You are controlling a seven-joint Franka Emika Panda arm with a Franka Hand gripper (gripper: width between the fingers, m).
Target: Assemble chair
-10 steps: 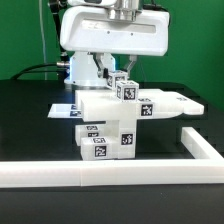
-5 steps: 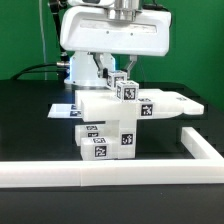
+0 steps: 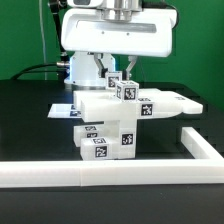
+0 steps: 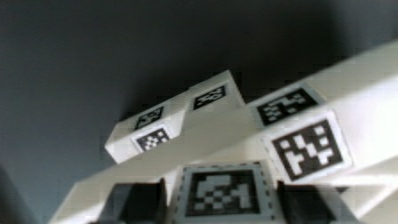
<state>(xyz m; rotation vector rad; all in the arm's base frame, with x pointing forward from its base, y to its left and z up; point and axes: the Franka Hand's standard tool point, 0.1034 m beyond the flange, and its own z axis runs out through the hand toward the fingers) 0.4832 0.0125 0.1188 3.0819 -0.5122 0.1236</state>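
The partly built chair (image 3: 107, 135) stands mid-table: blocky white tagged pieces under a flat seat panel (image 3: 165, 103). My gripper (image 3: 120, 80) hangs right over the panel, shut on a small white tagged chair part (image 3: 125, 91) that stands upright on or just above the panel's top. In the wrist view this part (image 4: 226, 192) fills the gap between my two dark fingers (image 4: 143, 200), and the seat panel (image 4: 306, 143) with its tags lies beyond it. Whether the part touches the panel I cannot tell.
A long white border rail (image 3: 110, 172) runs along the front and turns back on the exterior view's right (image 3: 200, 145). The marker board (image 3: 62, 111) lies flat behind the chair on the exterior view's left. The arm's white body (image 3: 110, 35) looms above.
The hand has shifted very slightly, with the tagged part still between its fingers. The chair pieces have moved slightly.
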